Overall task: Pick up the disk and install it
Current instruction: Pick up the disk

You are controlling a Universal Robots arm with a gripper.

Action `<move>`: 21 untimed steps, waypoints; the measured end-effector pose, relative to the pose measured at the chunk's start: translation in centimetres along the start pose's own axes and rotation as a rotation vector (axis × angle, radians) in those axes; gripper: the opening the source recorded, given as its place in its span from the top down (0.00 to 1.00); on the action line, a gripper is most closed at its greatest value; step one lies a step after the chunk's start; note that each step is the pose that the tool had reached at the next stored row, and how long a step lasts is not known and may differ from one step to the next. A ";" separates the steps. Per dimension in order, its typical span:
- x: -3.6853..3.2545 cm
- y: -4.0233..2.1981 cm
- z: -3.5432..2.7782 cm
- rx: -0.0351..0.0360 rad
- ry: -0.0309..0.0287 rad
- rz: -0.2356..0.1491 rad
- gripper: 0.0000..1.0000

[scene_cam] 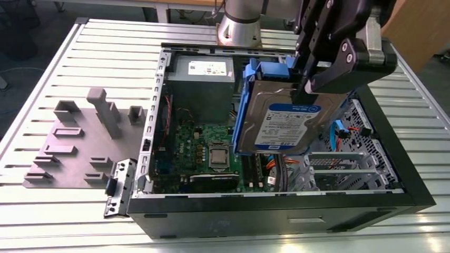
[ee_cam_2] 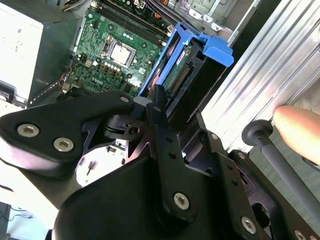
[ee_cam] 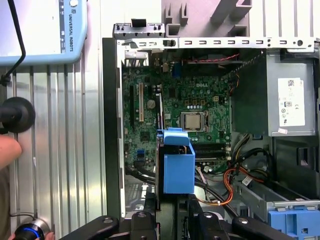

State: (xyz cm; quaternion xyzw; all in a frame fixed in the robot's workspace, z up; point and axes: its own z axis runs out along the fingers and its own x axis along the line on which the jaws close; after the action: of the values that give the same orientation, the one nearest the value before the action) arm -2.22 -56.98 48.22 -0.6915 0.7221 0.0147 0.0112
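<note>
Gripper (scene_cam: 307, 94) is closed on the disk (scene_cam: 281, 124), jaws narrowed to the drive's thickness and pinching it at its upper edge. Exact pad contact is hidden behind the finger links, so I can't say whether it bites bare metal or the blue carrier (ee_cam: 178, 167). The disk hangs below the fingers, label face towards the exterior view, tilted off vertical. It's up in the air over the open computer case (scene_cam: 281, 208), touching nothing else that I can see. In the first wrist view the carrier end points down over the motherboard (ee_cam: 200, 107), near the CPU socket. The metal drive cage (scene_cam: 341, 168) sits towards the exterior view's right of the disk and lower, the power supply (scene_cam: 204, 79) towards the exterior view's left. Handling, as I judge it: stiff metal body, dense for its size, smooth faces that could slip in a narrow pinch. The carrier is thin plastic with some flex, so I'd grip the drive's rigid side edges, not the clip tabs. It's shock-sensitive, and the connector end (ee_cam_2: 178, 80) shouldn't take knocks. A person's hand (ee_cam_2: 295, 131) rests by a black knob on the slatted table (scene_cam: 105, 52), apart from the case.
</note>
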 end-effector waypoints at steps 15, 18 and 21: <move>-0.02 -0.44 0.00 0.0000 -0.0001 0.000 0.65; -0.03 -0.63 0.00 0.0000 0.0001 0.000 0.65; -0.04 -0.90 0.01 0.0000 0.0000 0.000 0.65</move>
State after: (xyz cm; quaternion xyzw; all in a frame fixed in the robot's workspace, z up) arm -1.32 -56.98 48.21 -0.6915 0.7221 0.0147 0.0112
